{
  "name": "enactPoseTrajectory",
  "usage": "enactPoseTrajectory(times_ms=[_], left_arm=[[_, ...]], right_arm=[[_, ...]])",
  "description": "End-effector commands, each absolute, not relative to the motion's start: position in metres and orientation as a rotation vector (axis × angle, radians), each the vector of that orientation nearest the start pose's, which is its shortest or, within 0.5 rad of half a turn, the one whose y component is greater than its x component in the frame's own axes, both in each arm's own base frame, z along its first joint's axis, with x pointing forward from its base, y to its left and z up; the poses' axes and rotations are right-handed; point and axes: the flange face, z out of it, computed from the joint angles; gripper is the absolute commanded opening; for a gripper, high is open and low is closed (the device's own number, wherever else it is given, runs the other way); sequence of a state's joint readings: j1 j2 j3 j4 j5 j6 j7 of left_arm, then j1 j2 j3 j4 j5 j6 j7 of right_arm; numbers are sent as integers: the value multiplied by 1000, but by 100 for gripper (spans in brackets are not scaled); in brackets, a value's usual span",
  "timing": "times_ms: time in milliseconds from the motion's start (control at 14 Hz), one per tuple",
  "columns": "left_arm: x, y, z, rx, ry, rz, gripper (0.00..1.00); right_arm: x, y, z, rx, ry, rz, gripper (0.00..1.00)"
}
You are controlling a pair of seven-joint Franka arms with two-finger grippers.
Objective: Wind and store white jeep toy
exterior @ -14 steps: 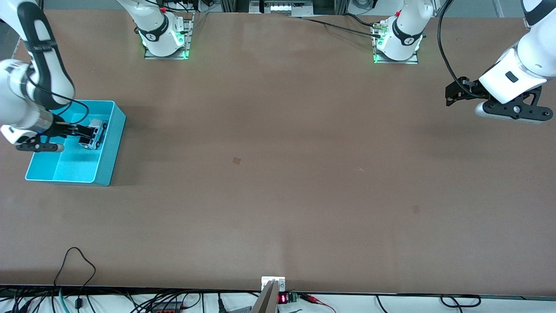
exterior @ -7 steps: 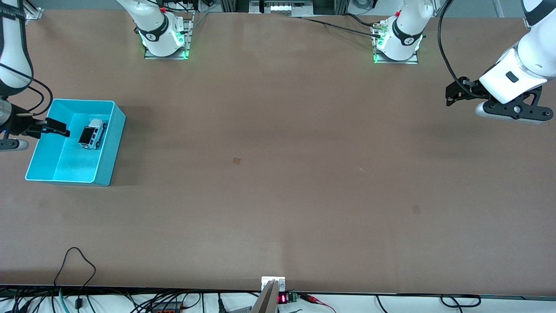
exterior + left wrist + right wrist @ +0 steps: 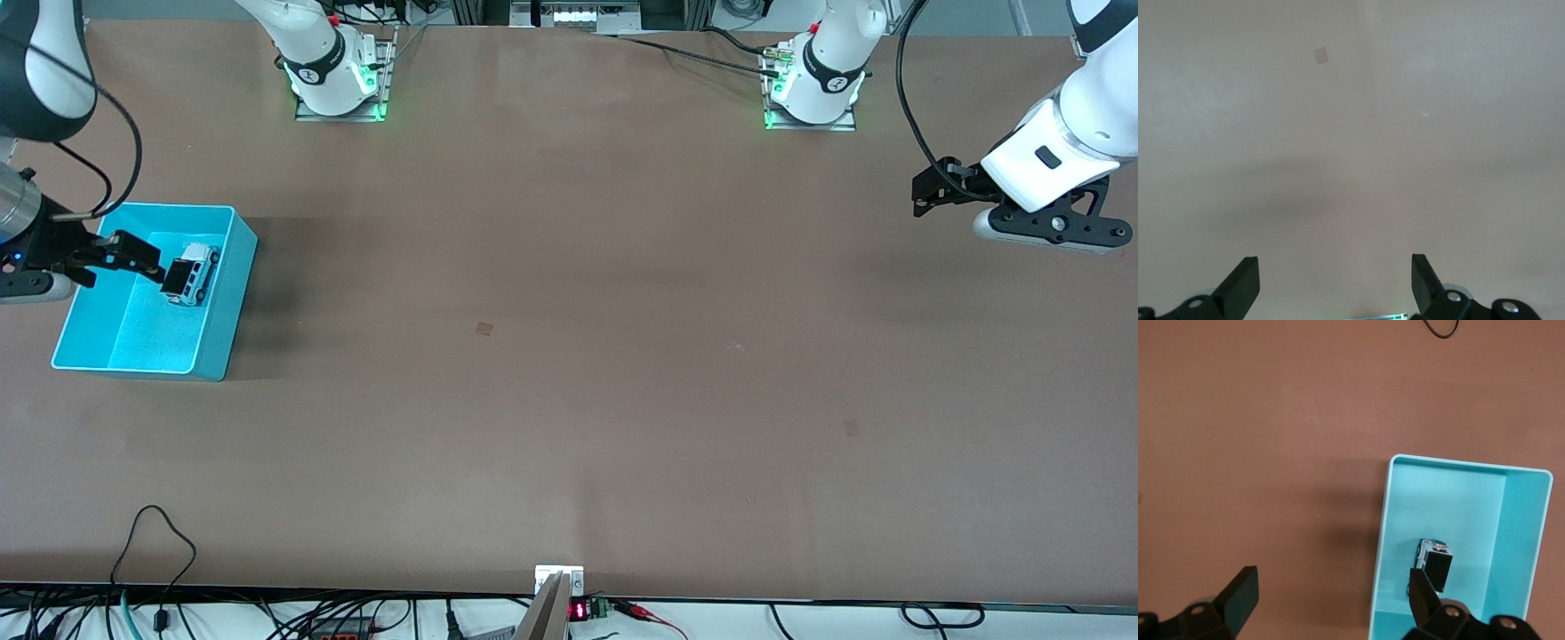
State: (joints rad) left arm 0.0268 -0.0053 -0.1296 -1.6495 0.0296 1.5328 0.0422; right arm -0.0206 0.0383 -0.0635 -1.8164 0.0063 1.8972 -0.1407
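So the jeep (image 3: 189, 275) has been let go of. A second ago it was right by the open right gripper (image 3: 133, 257) down inside the bin (image 3: 218, 356); now it's sat on the bin floor by the wall toward the middle of the table, and nothing is touching it. The right gripper's been lifted out and is held over the bin's edge at the right arm's end, jaws spread wide and empty. In the right wrist view the jeep (image 3: 1434, 564) is seen well below. The storing looks pretty much done.

The left gripper (image 3: 925, 191) hasn't been moved: parked over bare table, jaws wide, nothing held.
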Motion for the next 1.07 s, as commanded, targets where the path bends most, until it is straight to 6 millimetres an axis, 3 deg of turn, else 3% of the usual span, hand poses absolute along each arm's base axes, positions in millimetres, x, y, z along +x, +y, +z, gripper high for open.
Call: enactPoseTrajectory(times_ms=[0,286,571,786,1000], left_arm=[[544,-52,593,-3078,227,166,100],[544,-48,593,-3080,220,166,100],[544,-49,593,-3078,220,166,100],[544,-47,593,-3079,215,169,100],[544,-49,593,-3078,222,169,100]], right_arm=[[566,-41,539,-3144,-10,-91,100],[552,-7,573,-3136,-24,-156,100],[545,-1,584,-3133,49,-117,100],[547,4,610,-3136,2,-142,100],[547,3,614,-3133,19,-139,100]])
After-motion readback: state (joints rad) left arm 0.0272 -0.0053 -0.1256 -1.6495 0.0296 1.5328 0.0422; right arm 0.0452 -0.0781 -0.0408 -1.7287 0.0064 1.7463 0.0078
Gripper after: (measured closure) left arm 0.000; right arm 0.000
